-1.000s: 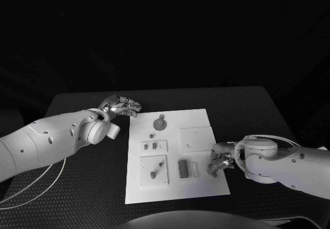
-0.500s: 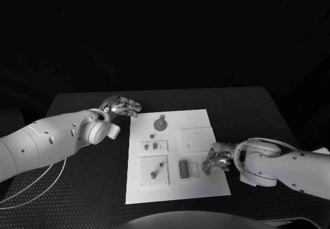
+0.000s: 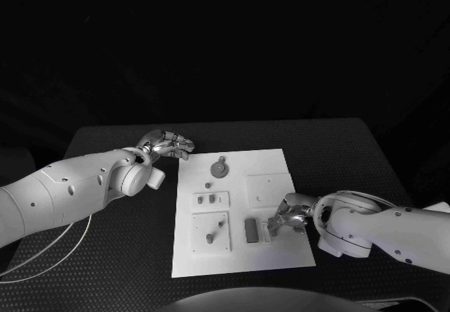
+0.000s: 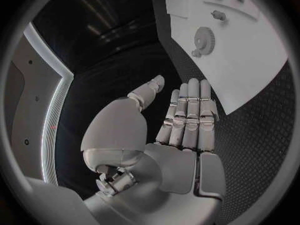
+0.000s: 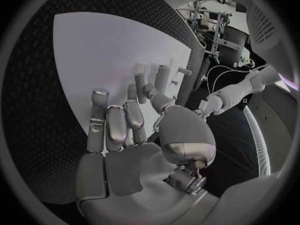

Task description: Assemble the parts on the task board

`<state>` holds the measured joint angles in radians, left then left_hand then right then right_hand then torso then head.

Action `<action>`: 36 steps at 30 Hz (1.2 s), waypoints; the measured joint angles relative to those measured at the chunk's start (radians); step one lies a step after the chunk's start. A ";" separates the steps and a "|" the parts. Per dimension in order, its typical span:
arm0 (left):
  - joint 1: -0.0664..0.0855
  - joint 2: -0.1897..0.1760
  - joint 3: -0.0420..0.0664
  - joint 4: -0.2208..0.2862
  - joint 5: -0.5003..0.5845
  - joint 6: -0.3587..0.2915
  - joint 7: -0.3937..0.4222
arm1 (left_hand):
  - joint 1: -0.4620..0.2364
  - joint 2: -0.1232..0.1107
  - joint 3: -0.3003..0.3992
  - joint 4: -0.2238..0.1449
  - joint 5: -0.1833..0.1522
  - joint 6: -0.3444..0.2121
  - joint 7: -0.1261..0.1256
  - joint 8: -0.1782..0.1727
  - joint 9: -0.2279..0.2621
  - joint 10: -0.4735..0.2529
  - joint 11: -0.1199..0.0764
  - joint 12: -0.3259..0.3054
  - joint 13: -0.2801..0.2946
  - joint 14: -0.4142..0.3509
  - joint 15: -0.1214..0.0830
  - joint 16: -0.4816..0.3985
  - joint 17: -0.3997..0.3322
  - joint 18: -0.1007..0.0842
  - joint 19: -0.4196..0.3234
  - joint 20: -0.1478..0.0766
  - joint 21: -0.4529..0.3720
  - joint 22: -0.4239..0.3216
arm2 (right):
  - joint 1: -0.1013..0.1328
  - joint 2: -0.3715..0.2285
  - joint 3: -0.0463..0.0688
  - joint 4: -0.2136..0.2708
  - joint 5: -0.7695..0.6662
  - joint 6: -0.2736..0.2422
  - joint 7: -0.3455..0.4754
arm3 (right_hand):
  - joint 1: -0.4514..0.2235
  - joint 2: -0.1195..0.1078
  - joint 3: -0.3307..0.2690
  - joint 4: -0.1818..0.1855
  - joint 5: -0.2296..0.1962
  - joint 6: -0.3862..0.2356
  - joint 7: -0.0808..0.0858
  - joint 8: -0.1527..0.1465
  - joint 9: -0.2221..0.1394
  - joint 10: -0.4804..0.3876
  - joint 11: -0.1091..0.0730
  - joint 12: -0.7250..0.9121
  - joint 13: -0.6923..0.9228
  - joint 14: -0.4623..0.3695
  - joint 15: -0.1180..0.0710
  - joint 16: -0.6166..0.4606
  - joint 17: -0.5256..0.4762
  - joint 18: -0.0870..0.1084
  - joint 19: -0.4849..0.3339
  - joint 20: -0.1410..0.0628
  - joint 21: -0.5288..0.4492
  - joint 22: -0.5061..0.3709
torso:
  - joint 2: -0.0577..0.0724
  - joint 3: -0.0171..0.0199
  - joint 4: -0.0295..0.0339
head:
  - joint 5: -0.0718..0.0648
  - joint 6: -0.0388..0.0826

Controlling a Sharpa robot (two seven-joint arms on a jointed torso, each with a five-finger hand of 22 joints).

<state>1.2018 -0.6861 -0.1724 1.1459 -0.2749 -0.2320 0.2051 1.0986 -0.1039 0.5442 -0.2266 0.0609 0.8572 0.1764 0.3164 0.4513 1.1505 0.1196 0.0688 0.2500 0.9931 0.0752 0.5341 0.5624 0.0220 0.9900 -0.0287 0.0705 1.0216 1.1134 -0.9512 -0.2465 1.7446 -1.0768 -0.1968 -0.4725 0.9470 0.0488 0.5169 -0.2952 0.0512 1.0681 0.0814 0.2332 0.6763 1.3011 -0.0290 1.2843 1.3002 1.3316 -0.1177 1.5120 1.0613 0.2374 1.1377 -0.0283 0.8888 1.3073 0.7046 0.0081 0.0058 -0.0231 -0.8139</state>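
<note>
The white task board (image 3: 281,253) lies in the middle of the table. On it are a round toothed part (image 3: 218,169), small parts in a raised plate (image 3: 211,198), pegs (image 3: 214,231), and a dark block (image 3: 251,229) with a pale piece (image 3: 265,232) beside it. My right hand (image 3: 286,220) hovers over the board's right side, its fingertips right at the pale piece. In the right wrist view my right hand (image 5: 125,130) has its fingers stretched over the board (image 5: 94,50), with a small block held between thumb and finger. My left hand (image 3: 167,144) is off the board's far left corner. Its fingers (image 4: 187,115) are straight and hold nothing.
The black textured table (image 3: 112,260) surrounds the board, with bare mat on every side. A thin pale cable (image 3: 56,250) loops on the table near the left arm. In the left wrist view the board (image 4: 250,60) and the toothed part (image 4: 204,37) lie beyond the fingertips.
My right hand has slid left from the board's right edge, further over the board and toward the dark block. The left hand has stayed in place.
</note>
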 measured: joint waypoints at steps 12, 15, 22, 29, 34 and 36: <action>0.000 0.000 0.000 0.000 0.000 0.000 0.000 | 0.000 0.000 0.000 0.000 0.000 0.000 0.000 0.000 0.000 0.000 0.000 0.000 0.000 0.000 0.000 0.000 0.001 0.000 0.000 0.000 0.000 0.000 | 0.000 0.016 0.000 -0.004 0.065 0.023 -0.014 | 0.000 0.000 -0.002 0.000 -0.001 0.000 0.000 0.000 0.001 0.000 0.000 0.000 0.000 0.000 0.000 0.000 -0.005 0.000 0.000 0.000 0.000 0.000 | 0.000 -0.0003 -0.0003 | 0.001 -0.004; 0.000 0.000 0.000 0.000 0.000 0.000 0.000 | 0.000 0.000 0.000 0.000 0.000 0.000 0.000 0.000 0.000 0.000 0.000 0.000 0.000 0.000 0.000 0.000 0.001 0.000 0.000 0.000 0.000 0.000 | 0.000 0.018 0.000 -0.004 0.074 0.028 -0.016 | 0.000 0.000 -0.002 0.000 -0.001 0.000 0.000 0.000 0.005 0.000 0.000 0.000 0.000 0.000 0.000 0.000 -0.005 0.000 0.000 0.000 0.000 0.001 | 0.000 -0.0003 -0.0003 | 0.002 -0.005; 0.000 -0.001 0.000 0.000 0.000 0.000 0.000 | 0.000 0.000 0.000 0.000 0.000 0.000 0.000 0.000 -0.001 0.000 0.000 0.000 0.000 0.000 0.000 0.000 0.002 0.000 0.000 0.000 0.000 0.000 | 0.001 0.028 0.000 -0.005 0.084 0.031 -0.018 | 0.000 0.000 -0.004 0.001 -0.002 0.001 -0.001 -0.001 0.007 0.000 0.000 0.000 0.000 -0.001 0.001 0.000 -0.005 0.000 0.000 0.000 0.000 0.001 | 0.000 0.0001 -0.0003 | 0.003 -0.007; 0.000 -0.002 0.000 0.000 0.000 0.001 0.000 | 0.000 0.000 0.000 0.000 0.000 0.000 0.000 0.000 -0.001 0.000 0.000 0.000 0.000 0.000 0.000 0.000 0.002 0.000 0.000 0.000 0.000 0.000 | 0.001 0.030 0.000 -0.011 0.090 0.030 -0.019 | 0.000 0.000 -0.004 0.001 -0.004 0.001 -0.002 0.000 0.006 0.000 0.000 0.000 0.000 0.000 0.001 0.000 -0.005 0.000 -0.001 0.002 0.000 0.001 | 0.000 0.0002 -0.0001 | 0.005 -0.009; 0.000 -0.002 0.000 0.000 0.000 0.001 0.000 | 0.000 0.000 0.000 0.000 0.000 0.000 0.000 0.000 -0.001 0.000 0.000 0.000 0.000 0.000 0.000 0.000 0.003 0.000 0.000 0.000 0.000 0.000 | 0.001 0.035 0.000 -0.020 0.091 0.029 -0.020 | 0.000 0.000 -0.004 0.001 0.000 0.002 -0.002 0.003 0.004 0.000 0.000 0.000 0.000 0.003 0.000 0.000 -0.005 0.000 -0.001 0.002 0.000 0.001 | 0.000 0.0002 -0.0001 | 0.007 -0.009; 0.000 -0.002 0.000 0.000 0.000 0.001 0.000 | 0.000 0.000 0.000 0.000 0.000 0.000 0.000 0.000 -0.001 0.000 0.000 0.000 0.000 0.000 0.000 0.000 0.003 0.000 0.000 0.000 0.000 0.000 | 0.002 0.037 0.001 -0.023 0.092 0.030 -0.020 | 0.000 0.000 -0.008 0.003 0.000 0.002 -0.002 0.003 0.001 0.000 0.000 0.000 -0.002 0.003 0.000 0.000 -0.005 0.000 -0.001 0.002 0.000 0.001 | 0.000 0.0003 -0.0001 | 0.008 -0.009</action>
<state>1.2018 -0.6876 -0.1724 1.1459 -0.2748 -0.2312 0.2049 1.0986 -0.1039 0.5442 -0.2266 0.0609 0.8572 0.1764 0.3164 0.4506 1.1505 0.1196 0.0688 0.2503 0.9931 0.0752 0.5342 0.5650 0.0221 0.9900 -0.0286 0.0705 1.0218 1.1151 -0.9139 -0.2458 1.7218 -0.9849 -0.1668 -0.4924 0.9471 0.0488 0.5089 -0.2923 0.0513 1.0697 0.0793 0.2360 0.6776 1.3009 -0.0286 1.2843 1.2982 1.3350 -0.1175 1.5120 1.0560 0.2375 1.1363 -0.0264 0.8888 1.3079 0.7049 0.0083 0.0058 -0.0151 -0.8225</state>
